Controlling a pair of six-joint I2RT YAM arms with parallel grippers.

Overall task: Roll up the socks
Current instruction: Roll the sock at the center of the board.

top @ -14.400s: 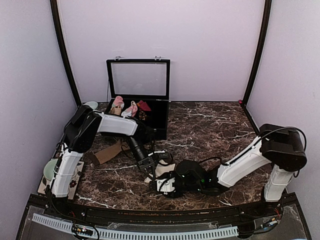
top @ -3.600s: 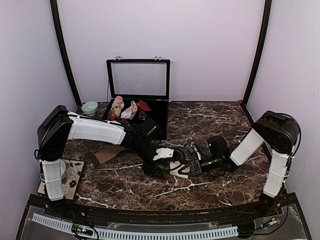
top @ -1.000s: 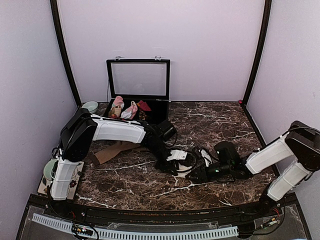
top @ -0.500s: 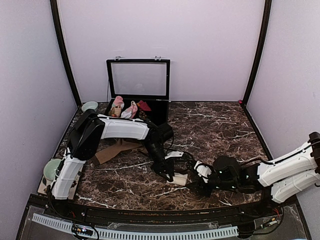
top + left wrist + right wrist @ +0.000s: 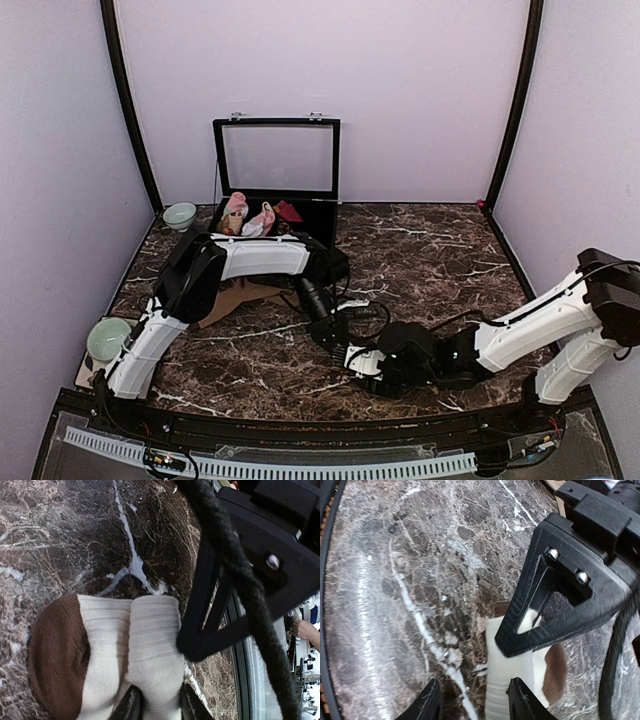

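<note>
The cream sock (image 5: pixel 150 645) with a dark brown toe patch (image 5: pixel 57 660) lies folded on the marble in front of the arms. My left gripper (image 5: pixel 159 704) is opening around the sock's cream fold, one finger on each side. My right gripper (image 5: pixel 472 702) stands open low over the table. The sock's (image 5: pixel 502 680) edge reaches in between its fingers, and its left finger is apart from the sock. One of its black fingers (image 5: pixel 200 640) presses against the cream fold. In the top view both grippers (image 5: pixel 340 345) (image 5: pixel 360 362) meet at the sock. The tan-brown socks (image 5: pixel 228 300) lie flat under the left arm.
A black case (image 5: pixel 320 235) with its clear lid up stands at the back, holding pink-and-white bundles (image 5: pixel 237 210) and a dark red one (image 5: pixel 288 210). One green bowl (image 5: pixel 180 215) sits at the back left. Another (image 5: pixel 105 338) rests on a mat at the near left. The table's front rail (image 5: pixel 300 425) is close.
The left gripper has carried the cream sock to the right. The right gripper has moved right and is against the sock, with its jaws a little narrower.
</note>
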